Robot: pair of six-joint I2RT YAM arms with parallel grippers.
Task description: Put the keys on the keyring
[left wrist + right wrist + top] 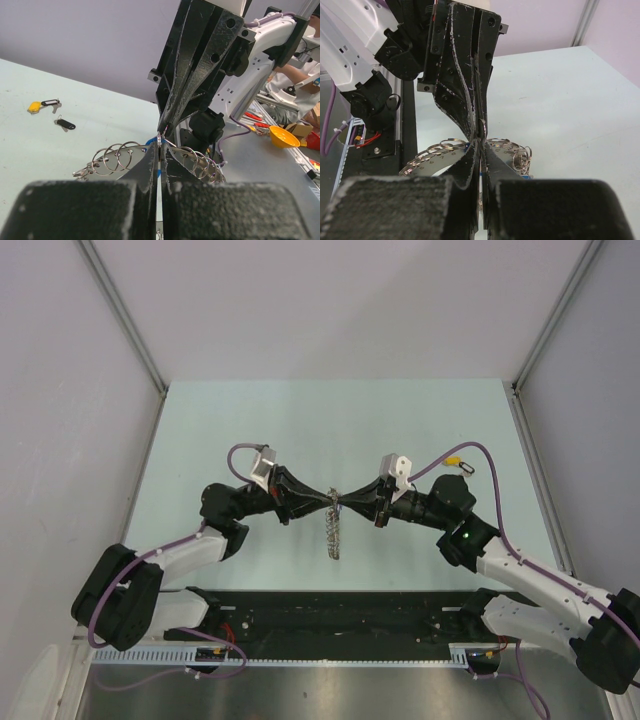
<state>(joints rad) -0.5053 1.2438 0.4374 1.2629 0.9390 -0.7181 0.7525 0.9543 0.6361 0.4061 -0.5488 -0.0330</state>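
I am clamping both sets of fingers shut on the keyring [334,530] at the middle of the table, my left gripper [327,498] and right gripper [350,504] meeting tip to tip. The ring is hanging below them, and loose keys [456,463] are lying far right.

The silver-grey metal keyring [116,156], strung with thin wire loops, is polished and glinting. Matt black plastic fingers [460,75] of the left gripper [479,132] are scuffed with pale scratches. The pale green tabletop [30,150] looks smooth and matt. A yellow plastic key tag [34,106] and a black plastic key tag [66,124] shine faintly.
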